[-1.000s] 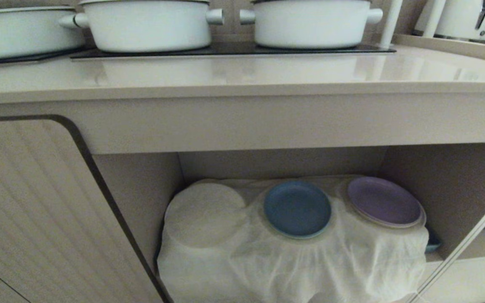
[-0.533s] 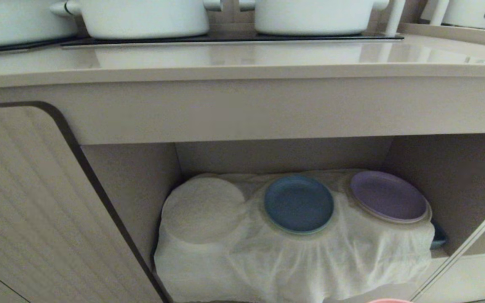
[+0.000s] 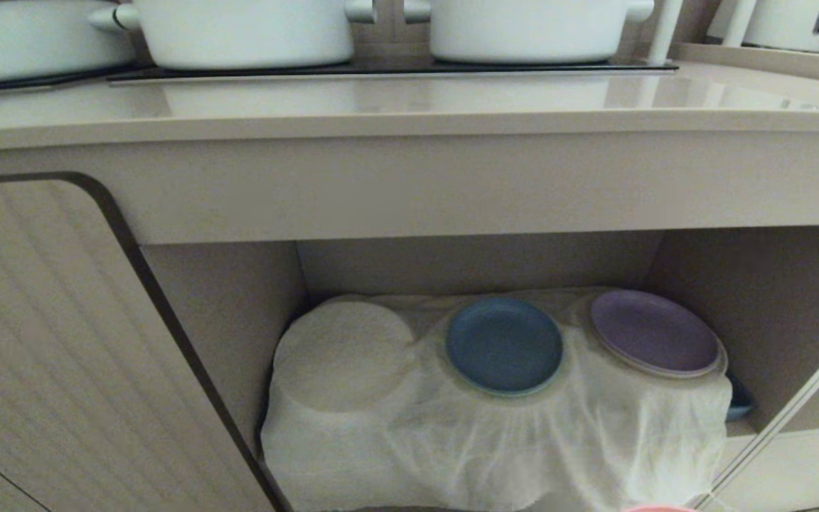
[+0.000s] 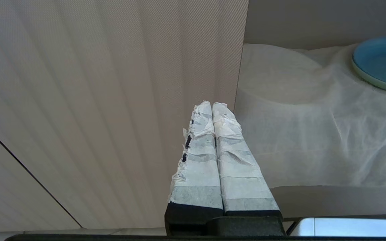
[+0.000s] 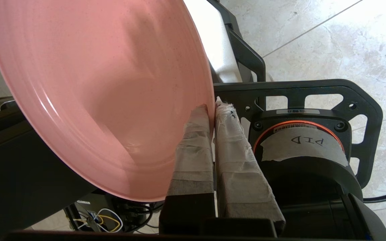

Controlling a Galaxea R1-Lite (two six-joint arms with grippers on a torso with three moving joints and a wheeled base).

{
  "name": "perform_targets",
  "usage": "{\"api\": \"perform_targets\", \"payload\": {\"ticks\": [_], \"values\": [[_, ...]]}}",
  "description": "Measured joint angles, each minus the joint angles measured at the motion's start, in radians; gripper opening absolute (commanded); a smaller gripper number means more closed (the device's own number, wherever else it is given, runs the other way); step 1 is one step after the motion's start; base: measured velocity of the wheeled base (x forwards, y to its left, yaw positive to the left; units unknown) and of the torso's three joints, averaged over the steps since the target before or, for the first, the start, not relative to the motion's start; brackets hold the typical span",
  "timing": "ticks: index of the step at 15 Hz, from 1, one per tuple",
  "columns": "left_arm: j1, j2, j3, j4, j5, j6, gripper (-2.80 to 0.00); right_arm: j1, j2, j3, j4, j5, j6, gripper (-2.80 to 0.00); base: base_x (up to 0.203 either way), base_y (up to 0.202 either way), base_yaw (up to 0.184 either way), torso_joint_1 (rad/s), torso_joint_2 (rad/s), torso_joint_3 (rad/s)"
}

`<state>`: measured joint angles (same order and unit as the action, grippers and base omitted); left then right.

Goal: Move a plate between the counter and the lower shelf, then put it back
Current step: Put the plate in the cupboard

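In the right wrist view my right gripper (image 5: 213, 105) is shut on the rim of the pink plate (image 5: 95, 93), which stands tilted on edge above my base. Only a pink sliver of the plate (image 3: 658, 508) shows in the head view, at the bottom edge. It lies below and in front of the lower shelf (image 3: 473, 263). The beige counter (image 3: 409, 107) runs across above the shelf. My left gripper (image 4: 212, 107) is shut and empty, parked in front of the ribbed cabinet door (image 4: 95, 100).
On the shelf a white cloth (image 3: 495, 441) covers round mounds; a blue plate (image 3: 503, 345) and a purple plate (image 3: 655, 332) lie on two, and the left mound (image 3: 342, 355) is bare. Two white pots (image 3: 239, 32) (image 3: 527, 28) stand on the hob. The ribbed door (image 3: 47, 355) closes the left side.
The camera has moved, so the whole scene sits slightly higher in the picture. A sliver of the pink plate has come into the bottom edge of the head view.
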<state>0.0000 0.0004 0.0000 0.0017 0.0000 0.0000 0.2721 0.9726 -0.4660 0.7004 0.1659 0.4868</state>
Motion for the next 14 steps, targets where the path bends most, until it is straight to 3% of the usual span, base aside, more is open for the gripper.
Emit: {"api": "perform_targets", "payload": {"ticks": [14], "values": [[0.000,0.000,0.000,0.000,0.000,0.000,-2.80,0.019,-0.004,-0.003,0.000,0.000,0.000,-2.80,0.000,0.000,0.000,0.000,0.00,0.000]]}}
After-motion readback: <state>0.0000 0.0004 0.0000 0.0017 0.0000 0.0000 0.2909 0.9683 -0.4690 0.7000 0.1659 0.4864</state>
